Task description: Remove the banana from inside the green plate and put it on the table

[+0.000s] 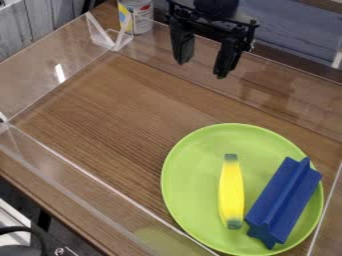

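Observation:
A small yellow banana (pixel 233 190) with dark tips lies lengthwise inside the lime-green plate (pixel 195 172) at the lower right of the brown wood-grain table (pixel 120 110). Beside it on the plate rests a blue ridged block (pixel 283 202). My black gripper (pixel 203 55) hangs at the top of the view, well above and behind the plate, pointing down. Its fingers (pixel 225 57) stand apart and open, with nothing between them.
Clear acrylic walls (pixel 54 165) border the table on the left, front and back. A clear bracket joins the walls at the corner, and a can with a white, yellow and blue label (pixel 134 15) sits beyond the back wall at the upper left.

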`<action>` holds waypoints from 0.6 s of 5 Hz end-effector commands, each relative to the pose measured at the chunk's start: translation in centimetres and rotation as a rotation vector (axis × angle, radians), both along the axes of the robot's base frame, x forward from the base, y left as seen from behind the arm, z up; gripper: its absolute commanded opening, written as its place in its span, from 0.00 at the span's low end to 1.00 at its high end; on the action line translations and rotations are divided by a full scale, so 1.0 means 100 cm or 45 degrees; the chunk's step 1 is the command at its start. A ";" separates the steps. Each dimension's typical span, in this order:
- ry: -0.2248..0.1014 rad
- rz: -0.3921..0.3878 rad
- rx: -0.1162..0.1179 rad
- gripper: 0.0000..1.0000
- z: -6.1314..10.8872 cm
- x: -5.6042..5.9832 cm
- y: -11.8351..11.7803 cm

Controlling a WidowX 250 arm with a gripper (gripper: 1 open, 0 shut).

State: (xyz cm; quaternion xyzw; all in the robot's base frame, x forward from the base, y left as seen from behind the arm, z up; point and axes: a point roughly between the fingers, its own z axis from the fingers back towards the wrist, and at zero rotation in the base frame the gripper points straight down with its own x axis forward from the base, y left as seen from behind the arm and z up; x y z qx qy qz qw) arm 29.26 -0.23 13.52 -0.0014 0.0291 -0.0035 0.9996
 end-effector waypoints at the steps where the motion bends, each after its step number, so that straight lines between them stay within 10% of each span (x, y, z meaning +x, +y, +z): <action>1: 0.031 0.001 -0.002 1.00 -0.011 -0.004 -0.003; 3: 0.047 0.006 -0.017 1.00 -0.020 -0.029 -0.025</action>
